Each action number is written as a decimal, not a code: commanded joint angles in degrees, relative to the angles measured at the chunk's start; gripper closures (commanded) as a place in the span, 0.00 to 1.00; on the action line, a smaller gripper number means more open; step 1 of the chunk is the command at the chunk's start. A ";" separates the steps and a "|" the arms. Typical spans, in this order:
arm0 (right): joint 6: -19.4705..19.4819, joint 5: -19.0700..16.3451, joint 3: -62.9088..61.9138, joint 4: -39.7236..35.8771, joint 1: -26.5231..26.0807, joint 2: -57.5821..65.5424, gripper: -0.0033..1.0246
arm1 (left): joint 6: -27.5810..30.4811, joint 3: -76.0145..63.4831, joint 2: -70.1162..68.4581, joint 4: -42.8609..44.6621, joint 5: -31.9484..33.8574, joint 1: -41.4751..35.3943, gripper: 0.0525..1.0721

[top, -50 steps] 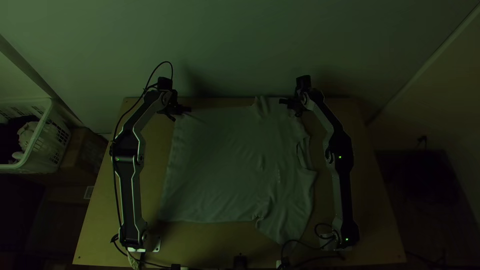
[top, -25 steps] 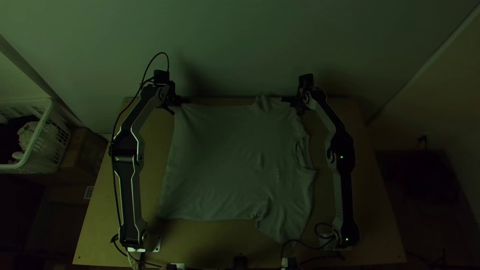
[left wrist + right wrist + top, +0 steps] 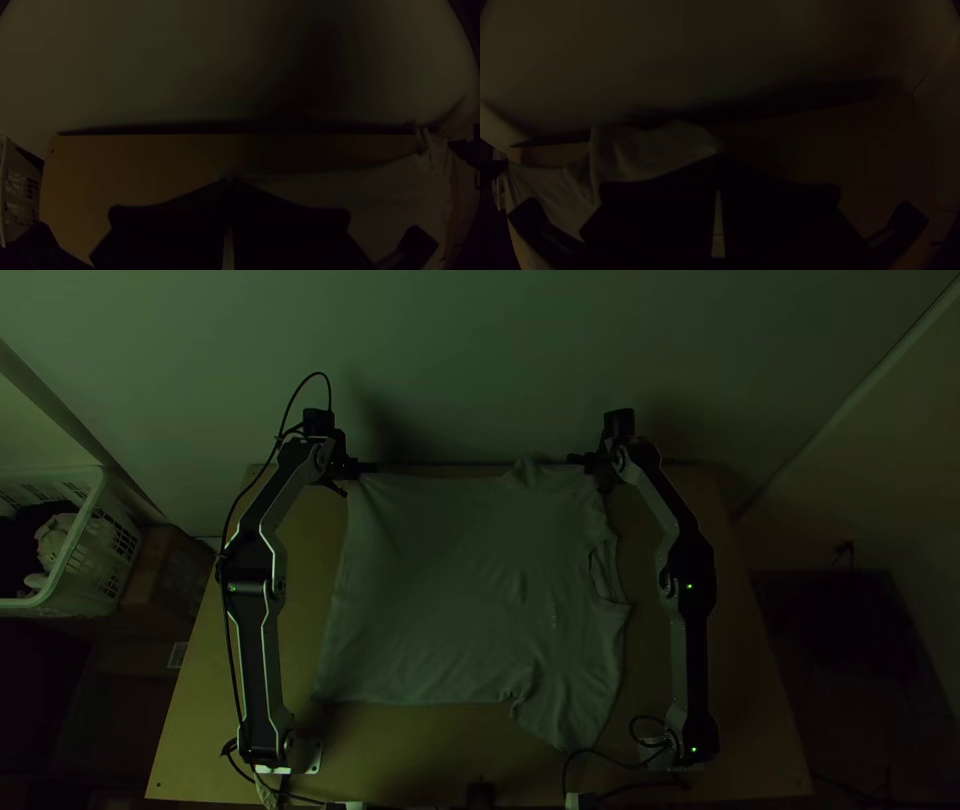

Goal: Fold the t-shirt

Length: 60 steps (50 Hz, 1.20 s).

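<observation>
I see the t-shirt (image 3: 460, 580) spread nearside of the jaws on the table (image 3: 400, 755), its length running across, left gripper (image 3: 231, 181) pinching the far hem corner, right gripper (image 3: 719, 156) pinching the far sleeve.

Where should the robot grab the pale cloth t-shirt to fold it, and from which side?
I'd pinch the pale cloth t-shirt at its hem's far corner, from the left, and its far sleeve, from the right. It lies spread, hem toward the silver-and-black left arm, neck opening toward the right, so lifting both should bring the far half over.
</observation>
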 commanded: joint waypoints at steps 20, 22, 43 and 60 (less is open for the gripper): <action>-1.46 1.10 -8.12 -5.99 -0.49 -9.10 0.97 | -1.56 -10.76 -10.20 -0.01 3.36 2.09 0.97; -1.46 1.10 -9.27 -5.99 -0.49 -9.90 0.97 | -1.47 -12.52 -11.17 0.95 3.63 2.26 0.97; -3.05 1.19 -21.75 -4.93 -0.14 -18.60 0.97 | -0.59 -26.84 -19.60 6.31 3.63 2.79 0.97; -3.75 1.71 -33.44 -2.73 0.39 -26.77 0.97 | 0.02 -36.34 -26.20 9.21 3.63 2.44 0.97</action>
